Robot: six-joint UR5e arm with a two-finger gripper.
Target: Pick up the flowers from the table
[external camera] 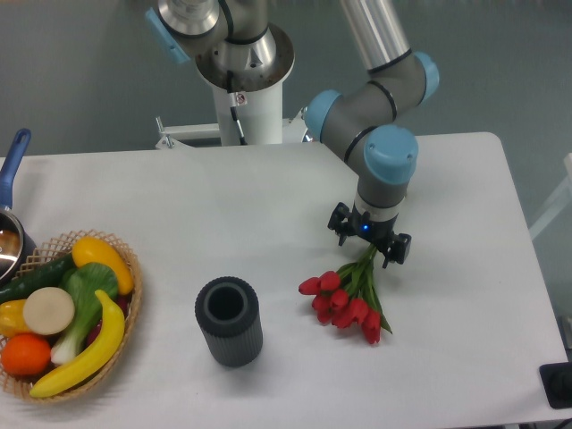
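one arm over the white table (268, 192), its gripper (368, 244) pointing down above the stem end of the flowers (347, 297). fingers (340, 221) spread wide, one on each side of the green stems, nothing held between them. blue light glowing on the wrist just above the fingers. can't tell whether the fingertips touch the tabletop.

flowers lie flat on the table, right of centre. red buds fan out toward the near edge, stems run up and to the right under the gripper. the stem tips are hidden by the gripper.

dark ribbed cylinder (229, 321) stands upright left of the flowers, open top facing up, well apart from them.

wicker basket (128, 304) at the far left near edge, holding a yellow banana (83, 351), a yellow pepper (102, 260), an orange (25, 354), a leafy green vegetable with a white stalk (82, 299) and a pale round slice (48, 310). behind the basket, a pan with a blue handle (12, 167), cut off by the left edge.

white pedestal (253, 107) of the arm stands behind the table's far edge.
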